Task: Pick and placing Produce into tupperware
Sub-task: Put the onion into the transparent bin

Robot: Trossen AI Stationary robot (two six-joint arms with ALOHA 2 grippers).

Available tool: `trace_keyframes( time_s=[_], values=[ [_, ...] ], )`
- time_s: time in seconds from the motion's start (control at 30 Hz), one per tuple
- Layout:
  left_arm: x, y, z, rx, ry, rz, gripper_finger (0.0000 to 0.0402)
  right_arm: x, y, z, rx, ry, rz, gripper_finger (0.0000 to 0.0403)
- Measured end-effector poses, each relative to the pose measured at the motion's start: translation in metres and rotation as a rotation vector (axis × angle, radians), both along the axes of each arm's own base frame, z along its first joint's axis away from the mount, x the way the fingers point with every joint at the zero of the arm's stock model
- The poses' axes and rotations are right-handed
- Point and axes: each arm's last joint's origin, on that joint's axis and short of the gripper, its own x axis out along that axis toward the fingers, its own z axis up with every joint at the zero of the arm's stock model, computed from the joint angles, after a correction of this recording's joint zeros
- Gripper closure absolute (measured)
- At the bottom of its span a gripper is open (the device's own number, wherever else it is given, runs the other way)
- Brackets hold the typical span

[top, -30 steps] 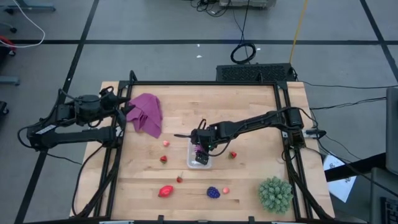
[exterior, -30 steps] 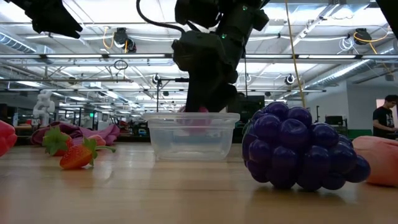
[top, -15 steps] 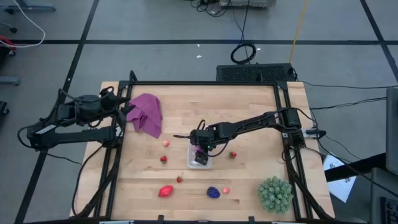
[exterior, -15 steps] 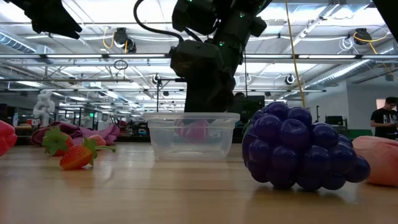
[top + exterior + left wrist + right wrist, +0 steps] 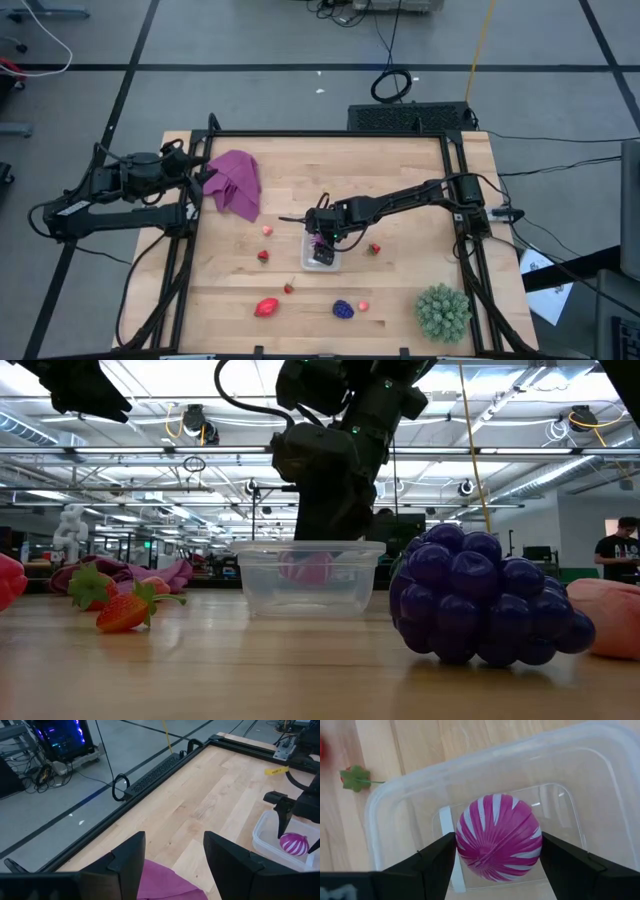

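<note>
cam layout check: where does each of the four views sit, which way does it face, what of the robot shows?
High: overhead, straight down; both arms, table, tupperware.
Low: table height, level into room; right arm above tupperware, grapes near.
Left wrist: by magenta cloth, facing across table; own left pincer.
Right wrist: down into tupperware; right pincer flanks striped magenta ball.
Shared: ball in left wrist too.

Pale wooden butcher-block table (image 5: 330, 170) in a black metal frame (image 5: 330, 133), on grey concrete floor (image 5: 250, 40) crossed by dark tape lines (image 5: 300, 68). Beyond, an open hall with ceiling strip lights (image 5: 150, 380) and white overhead beams (image 5: 120, 452).
</note>
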Motion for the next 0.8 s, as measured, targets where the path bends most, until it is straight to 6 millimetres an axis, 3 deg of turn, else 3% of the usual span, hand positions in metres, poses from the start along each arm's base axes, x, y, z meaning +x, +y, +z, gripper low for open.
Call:
trace_keyframes(
  time_s=[0.8],
  values=[
    [-0.0008, -0.0002, -0.0015, -0.005, 0.017, 0.000, 0.0195, 0.0004, -0.0052, 0.0001, 0.036, 0.005, -0.031, 0.0140]
  ],
)
